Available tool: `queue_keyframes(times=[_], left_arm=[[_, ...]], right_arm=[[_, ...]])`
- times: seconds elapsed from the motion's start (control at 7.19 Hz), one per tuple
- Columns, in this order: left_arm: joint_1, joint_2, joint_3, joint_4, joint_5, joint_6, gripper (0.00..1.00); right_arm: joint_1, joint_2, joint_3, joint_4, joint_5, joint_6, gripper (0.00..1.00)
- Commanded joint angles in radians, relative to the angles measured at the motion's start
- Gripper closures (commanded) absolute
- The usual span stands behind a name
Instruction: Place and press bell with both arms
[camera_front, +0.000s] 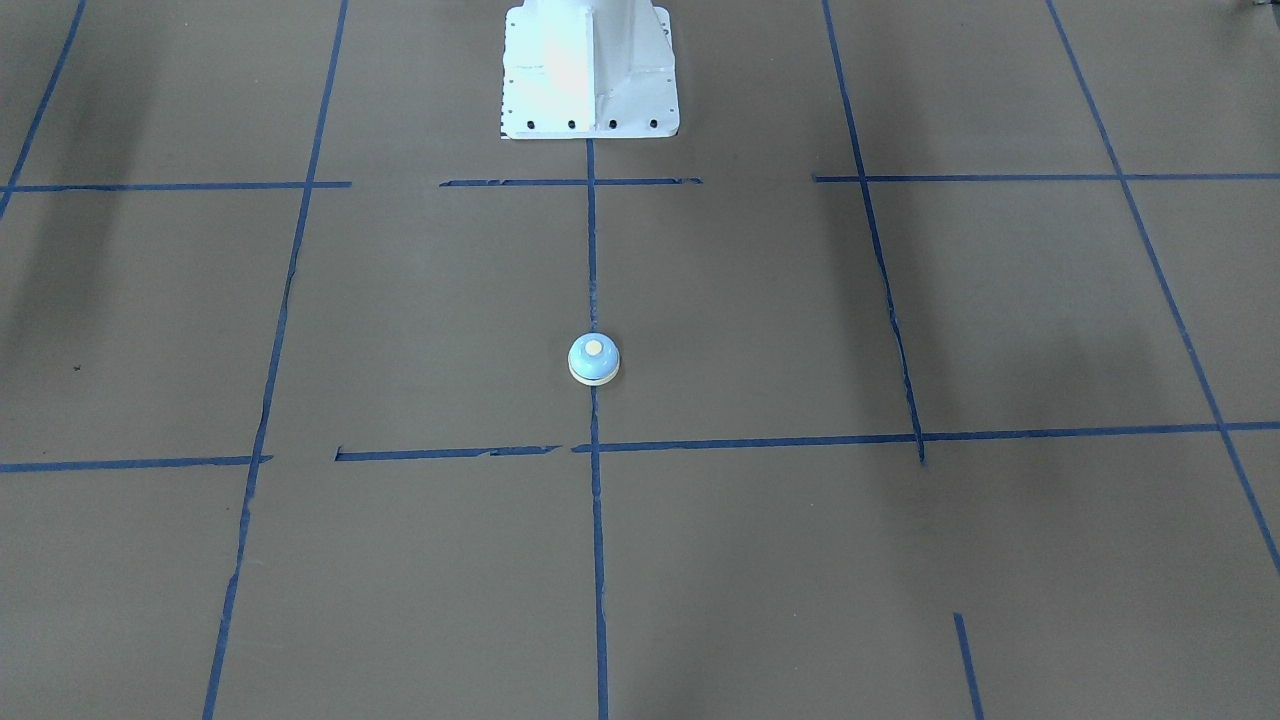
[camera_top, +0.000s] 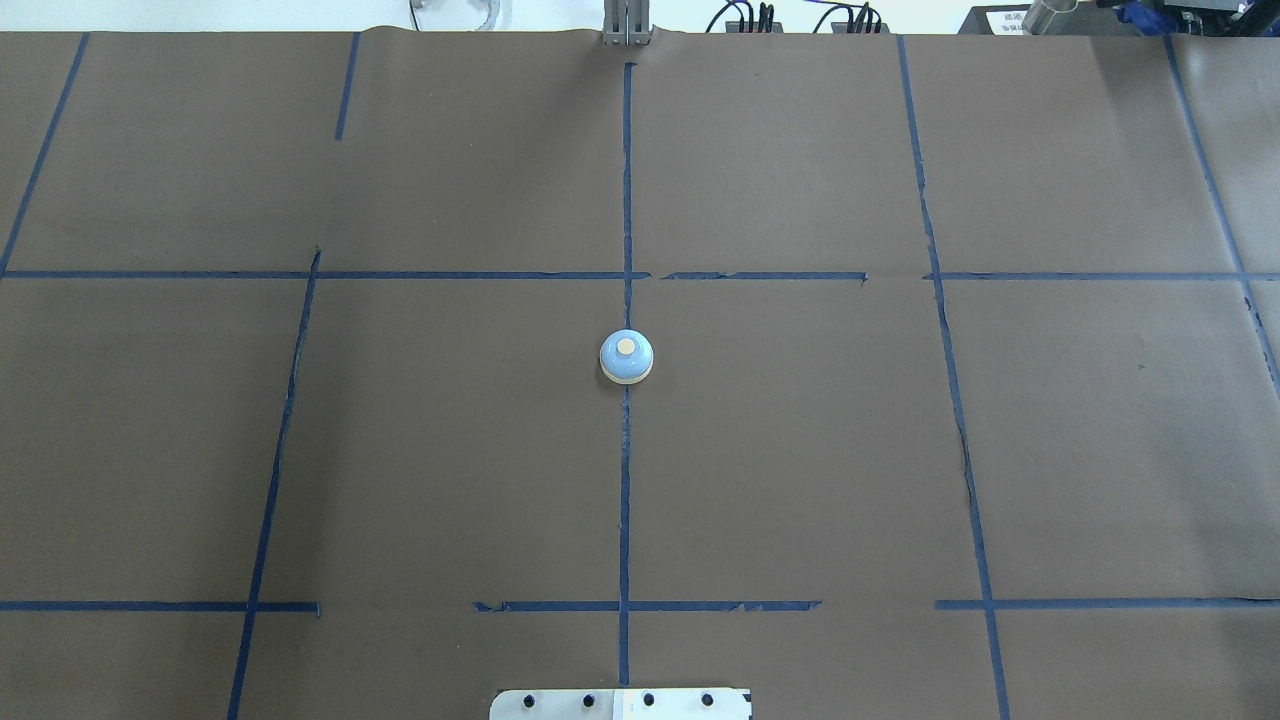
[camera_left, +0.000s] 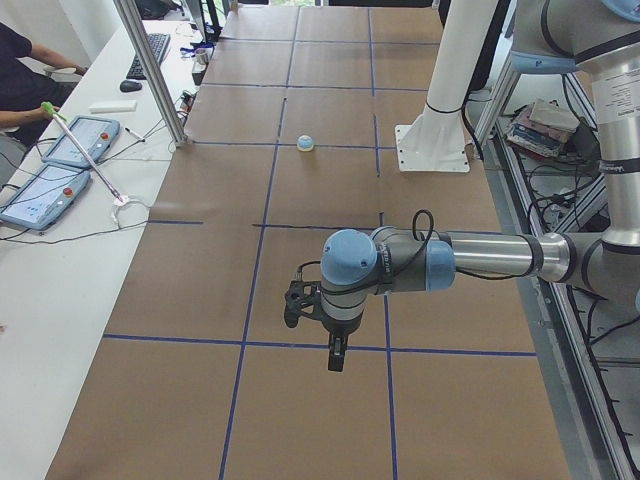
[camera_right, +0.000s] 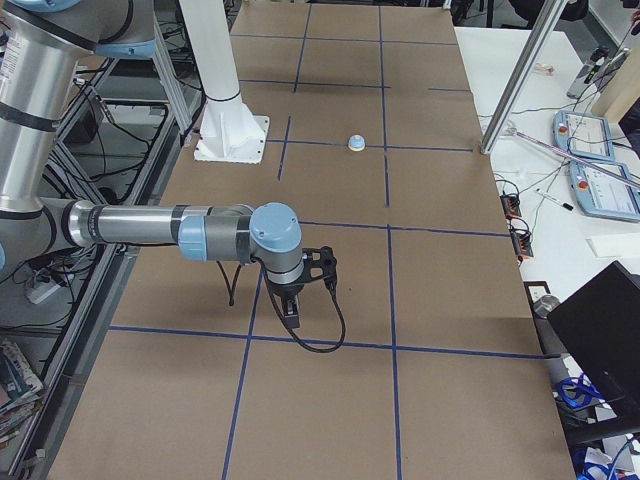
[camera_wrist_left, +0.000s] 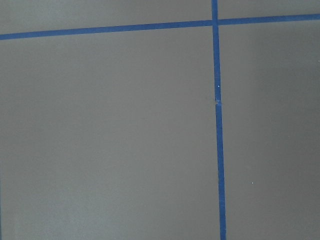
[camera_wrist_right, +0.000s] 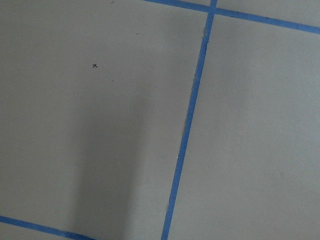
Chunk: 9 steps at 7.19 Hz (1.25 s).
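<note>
One bell (camera_top: 627, 358): upright on the brown surface (camera_top: 450, 470), blue dome up, single cream button on top, cream base ring flat down. Sits right on the central blue tape line (camera_top: 625, 500), between the two cross lines, straight out from the one white pedestal (camera_top: 620, 703) and well apart from it.

Two arms, both well apart from the bell, stretched low toward opposite ends of the surface. Left arm (camera_left: 490, 262): seen only from the left end, forearm level, wrist bent down, left hand (camera_left: 337, 358) pointing down near a tape crossing. Cannot tell whether open or closed. Right arm (camera_right: 140, 225): seen only from the right end, same level reach, right hand (camera_right: 291, 310) pointing down beside a lengthwise tape line, one black cable (camera_right: 325, 335) looping under the wrist. Likewise cannot tell, open or closed.

From the left wrist: bare surface and two tape lines meeting in a cross. From the right wrist: three tape lines and one small pen-drawn x (camera_wrist_right: 94, 65).

Two teach pendants (camera_left: 82, 140) on the white side bench (camera_left: 60, 300).
</note>
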Motion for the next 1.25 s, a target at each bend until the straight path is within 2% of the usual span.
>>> queue_keyframes(times=[0.0, 0.42, 0.83, 1.11], left_arm=[[0.001, 0.009, -0.003, -0.001, -0.007, 0.078, 0.00], [0.088, -0.018, -0.026, 0.009, -0.019, -0.044, 0.00], [0.100, -0.011, -0.023, 0.008, -0.025, -0.038, 0.00], [0.127, -0.008, -0.036, 0.010, -0.051, -0.038, 0.00]], right_arm=[[-0.002, -0.001, -0.001, 0.001, 0.000, 0.000, 0.00], [-0.002, -0.003, -0.003, 0.001, 0.002, 0.000, 0.00], [-0.002, -0.003, -0.001, 0.001, 0.003, 0.000, 0.00], [-0.002, -0.003, -0.003, 0.001, 0.043, 0.000, 0.00]])
